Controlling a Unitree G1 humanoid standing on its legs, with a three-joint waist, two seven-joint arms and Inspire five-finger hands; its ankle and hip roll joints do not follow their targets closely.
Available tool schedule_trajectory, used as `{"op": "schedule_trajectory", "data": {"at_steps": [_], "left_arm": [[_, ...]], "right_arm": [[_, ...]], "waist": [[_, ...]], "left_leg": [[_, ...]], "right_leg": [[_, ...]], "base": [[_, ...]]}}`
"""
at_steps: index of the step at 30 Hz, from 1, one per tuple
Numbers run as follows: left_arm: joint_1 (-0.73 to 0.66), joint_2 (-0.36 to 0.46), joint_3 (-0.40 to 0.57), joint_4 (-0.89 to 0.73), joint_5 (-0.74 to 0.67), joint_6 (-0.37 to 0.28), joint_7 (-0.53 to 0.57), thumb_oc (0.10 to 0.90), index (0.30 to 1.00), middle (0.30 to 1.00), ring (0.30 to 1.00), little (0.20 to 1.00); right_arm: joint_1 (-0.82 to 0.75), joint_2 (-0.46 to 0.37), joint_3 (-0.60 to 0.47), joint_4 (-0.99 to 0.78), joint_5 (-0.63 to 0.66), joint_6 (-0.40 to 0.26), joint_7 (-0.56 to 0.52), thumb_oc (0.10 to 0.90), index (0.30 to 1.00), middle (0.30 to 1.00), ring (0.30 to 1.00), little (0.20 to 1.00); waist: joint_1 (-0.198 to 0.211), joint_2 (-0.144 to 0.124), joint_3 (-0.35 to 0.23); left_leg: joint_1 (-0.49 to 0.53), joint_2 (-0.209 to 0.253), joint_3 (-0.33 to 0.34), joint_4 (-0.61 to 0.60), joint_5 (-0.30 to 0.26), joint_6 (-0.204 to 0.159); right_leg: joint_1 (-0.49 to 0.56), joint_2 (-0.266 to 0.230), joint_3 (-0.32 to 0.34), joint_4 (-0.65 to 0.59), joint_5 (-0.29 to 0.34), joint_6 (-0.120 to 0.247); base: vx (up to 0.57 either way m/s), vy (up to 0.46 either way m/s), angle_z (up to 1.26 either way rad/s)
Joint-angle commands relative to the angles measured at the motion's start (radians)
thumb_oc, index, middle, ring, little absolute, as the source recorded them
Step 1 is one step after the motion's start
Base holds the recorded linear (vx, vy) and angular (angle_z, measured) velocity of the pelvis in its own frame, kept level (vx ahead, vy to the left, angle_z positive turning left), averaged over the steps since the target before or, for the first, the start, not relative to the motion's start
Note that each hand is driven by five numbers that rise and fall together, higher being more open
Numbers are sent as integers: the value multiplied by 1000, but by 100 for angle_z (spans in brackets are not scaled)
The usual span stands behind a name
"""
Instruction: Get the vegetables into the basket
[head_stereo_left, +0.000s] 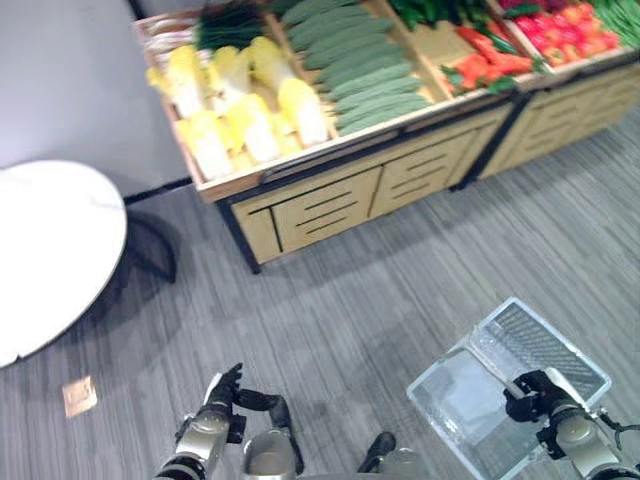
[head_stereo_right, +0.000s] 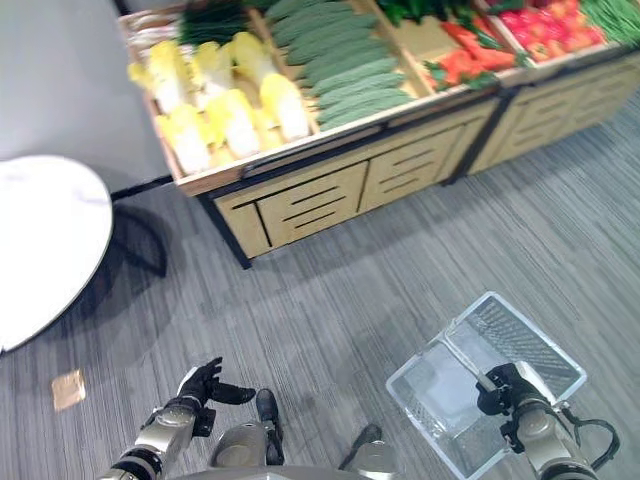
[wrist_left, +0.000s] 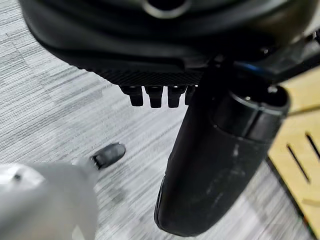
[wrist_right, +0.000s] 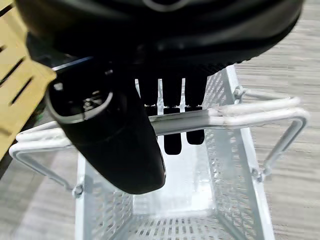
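Veg crates (head_stereo_left: 560, 30) cut off, top edge

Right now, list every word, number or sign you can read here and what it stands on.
None can be read.
Produce stand: slot cut-outs in the panels, no lettering.
Basket, held by the right hand: no label showing.
Tan patch on the floor: too blurred to tell.

You are looking down on grey wood-grain flooring (head_stereo_left: 400, 270) that runs up to a slatted wooden display stand (head_stereo_left: 350, 195), while a round white table (head_stereo_left: 45, 250) sits at the left and a small tan tag (head_stereo_left: 78, 396) lies on the floor near it.
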Motion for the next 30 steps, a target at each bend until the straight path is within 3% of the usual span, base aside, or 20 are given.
{"op": "schedule_trajectory", "data": {"at_steps": [1,9,11,16,19,20,21,22,23,26,27,28,30], "left_arm": [[-22,15,4,7,28,-19,15,900,1000,1000,1000,1000],[-13,41,14,6,24,-18,15,900,1000,1000,1000,1000],[-6,63,9,-21,27,-22,10,900,1000,1000,1000,1000],[-3,90,-3,-51,31,-31,5,900,1000,1000,1000,1000],[-18,110,-24,-73,41,-35,6,900,1000,1000,1000,1000],[-19,109,-24,-73,41,-34,6,900,1000,1000,1000,1000],[-32,110,-29,-70,41,-35,9,900,1000,1000,1000,1000],[-43,109,-38,-71,35,-40,19,900,1000,1000,1000,1000],[-45,107,-41,-69,35,-43,21,900,1000,1000,1000,1000],[-53,96,-45,-54,36,-48,18,900,1000,1000,1000,1000],[-65,98,-55,-8,55,-47,16,900,1000,1000,1000,1000],[-62,103,-60,-17,54,-50,7,900,1000,1000,1000,1000],[-55,91,-50,-12,53,-51,13,900,1000,1000,1000,1000]], "right_arm": [[-57,-92,-44,-29,16,-19,-44,400,300,300,300,300],[-96,-52,-26,86,45,-14,-47,400,300,300,300,300],[-119,-44,-29,181,74,-14,-47,400,300,300,300,300],[-147,-48,-51,265,111,-17,-50,400,300,300,300,300],[-146,-60,-82,293,137,-22,-53,400,300,300,300,300],[-146,-60,-82,292,137,-21,-53,400,300,300,300,300],[-147,-59,-90,287,148,-24,-59,400,300,300,300,300],[-135,-48,-92,281,166,-30,-66,400,300,300,300,300],[-128,-46,-93,281,172,-33,-67,400,300,300,300,300],[-115,-38,-86,287,179,-33,-65,400,300,300,300,300],[-89,-28,-87,297,197,-37,-66,400,300,300,300,300],[-67,-24,-96,298,198,-40,-67,400,300,300,300,300],[-65,-21,-94,287,197,-40,-68,400,300,300,300,300]], "waist": [[12,-28,-38],[59,-63,-52],[89,-82,-57],[111,-97,-51],[89,-83,-17],[90,-83,-18],[68,-68,-3],[25,-39,18],[9,-29,21],[-15,-18,33],[-73,-27,51],[-81,-32,47],[-67,-43,43]], "left_leg": [[14,84,-13,-21,11,-103],[19,39,-36,-24,-27,-74],[2,13,-52,-1,-59,-58],[-28,-14,-69,35,-95,-34],[-27,-58,-110,29,-115,7],[-28,-60,-109,29,-115,8],[-29,-59,-130,24,-109,13],[-14,-57,-177,0,-109,14],[-1,-57,-198,-18,-108,10],[24,-55,-235,-32,-109,-8],[60,-65,-308,-36,-137,-22],[55,-69,-328,-37,-132,-28],[50,-70,-328,-37,-125,-32]], "right_leg": [[-34,39,63,83,-27,12],[4,7,64,66,-11,41],[9,-9,79,49,9,63],[-18,-40,108,79,44,85],[-124,-111,190,269,163,106],[-126,-112,192,272,163,107],[-176,-99,255,316,188,105],[-261,-18,407,358,133,91],[-286,20,457,338,89,77],[-306,33,469,226,58,59],[-353,74,632,73,106,78],[-348,83,670,77,112,82],[-315,66,618,24,127,75]], "base": [[111,74,24],[105,67,7],[153,154,1],[56,121,-5],[47,202,3],[18,131,37],[80,135,56],[138,136,41],[133,81,25],[238,-97,103],[232,-181,36],[250,-200,76],[25,-83,115]]}}
